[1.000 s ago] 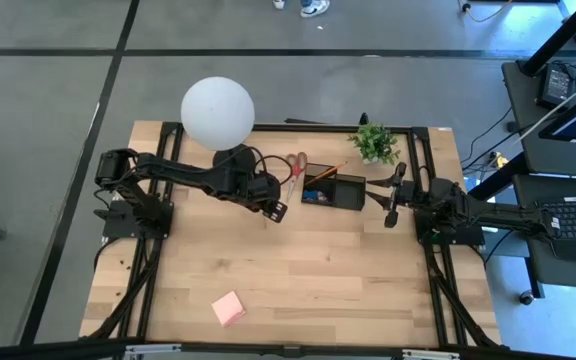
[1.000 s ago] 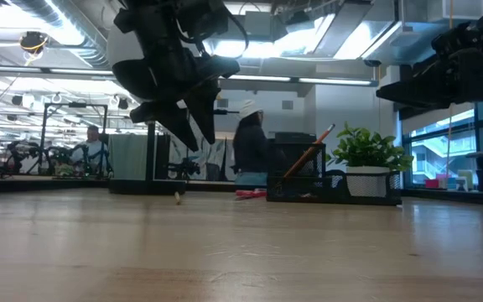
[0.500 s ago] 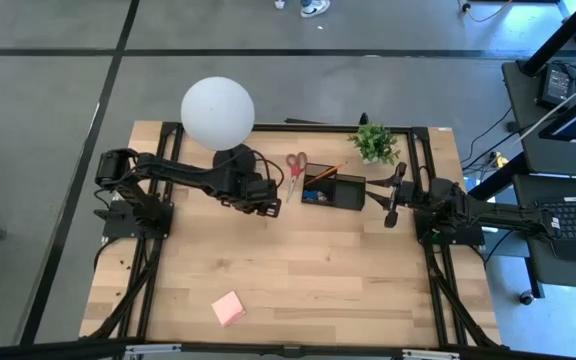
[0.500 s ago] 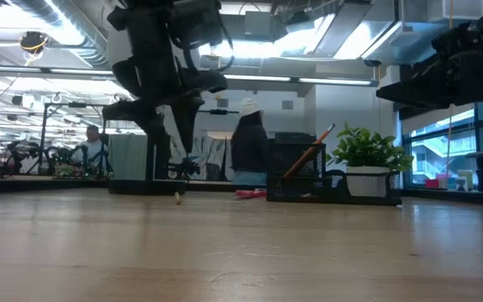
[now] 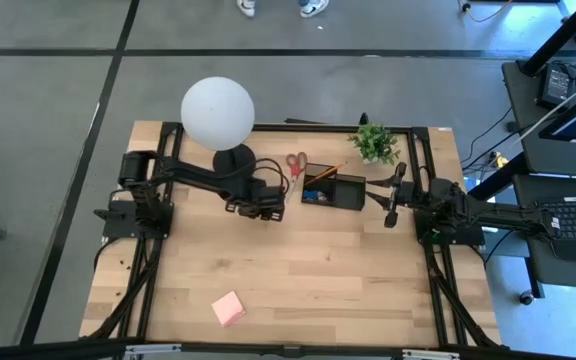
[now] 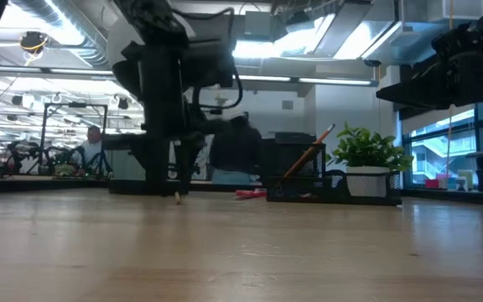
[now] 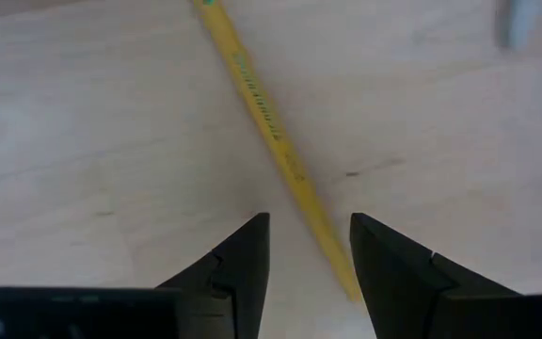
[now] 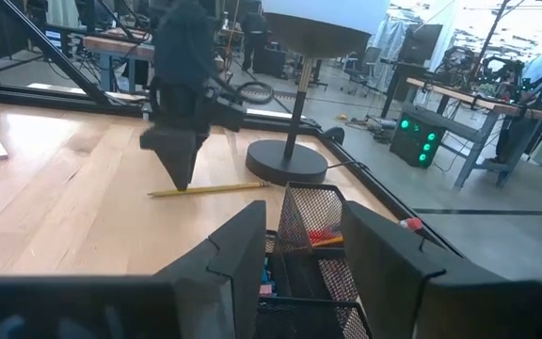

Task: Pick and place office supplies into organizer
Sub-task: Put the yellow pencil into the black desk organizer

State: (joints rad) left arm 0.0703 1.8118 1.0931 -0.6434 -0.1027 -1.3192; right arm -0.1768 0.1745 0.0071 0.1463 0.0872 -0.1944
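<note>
A yellow pencil (image 7: 269, 122) lies flat on the wood table; it also shows in the right wrist view as the pencil (image 8: 216, 189). My left gripper (image 7: 309, 235) points straight down over it, open, one finger on each side of the pencil near one end, tips close to the table (image 6: 177, 186). The black mesh organizer (image 5: 333, 188) stands to its right with another pencil (image 6: 309, 155) leaning in it. Red-handled scissors (image 5: 295, 165) lie flat beside the organizer. The pink sticky-note pad (image 5: 229, 308) lies near the near edge. My right gripper (image 8: 304, 235) waits open, right of the organizer.
The white globe lamp (image 5: 217, 112) and its round black base (image 8: 285, 161) stand just behind my left gripper. A small green plant (image 5: 376, 143) sits at the far edge behind the organizer. People show in the room beyond the table. Bare wood spreads across the table's middle (image 5: 298, 270).
My left gripper has swung from a slant to pointing straight down and has come down toward the table, over the yellow pencil, shifting slightly toward the table's left. The right arm has kept still.
</note>
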